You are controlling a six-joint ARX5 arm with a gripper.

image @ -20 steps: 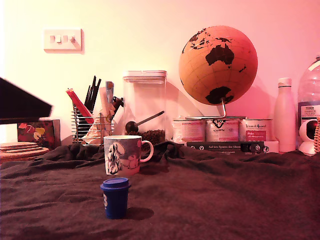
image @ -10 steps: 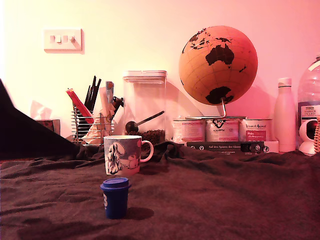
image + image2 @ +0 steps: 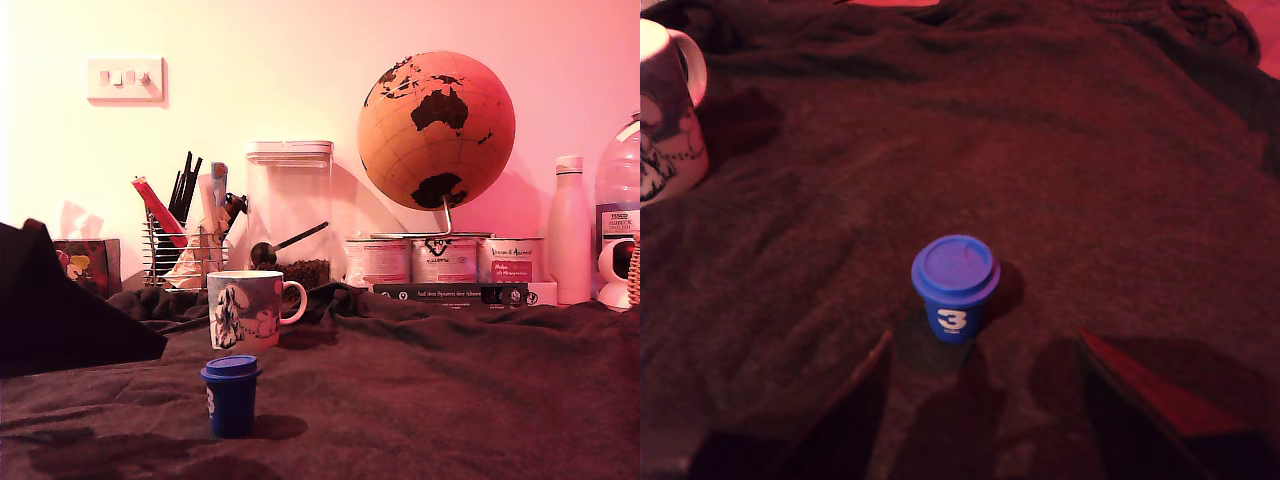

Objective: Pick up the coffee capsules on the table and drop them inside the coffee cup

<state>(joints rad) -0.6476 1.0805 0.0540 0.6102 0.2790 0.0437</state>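
1. The blue capsule [image 3: 231, 396] [image 3: 955, 286] is standing upright on the dark table [image 3: 450, 400] [image 3: 1060, 150], in front of the cup [image 3: 247, 309] [image 3: 665, 110] and apart from it.
2. The gripper [image 3: 985, 400] is hovering near the capsule, fingers [image 3: 855, 400] spread apart, touching nothing.

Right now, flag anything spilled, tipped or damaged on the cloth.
Nothing stands out. The blue capsule stands upright, wide rim up, and the coffee cup is upright too. Only the table cloth is wrinkled. No spill shows.

Upright blue capsule [image 3: 231, 396] on the dark-clothed table [image 3: 450, 390], near the printed cup [image 3: 245, 309].
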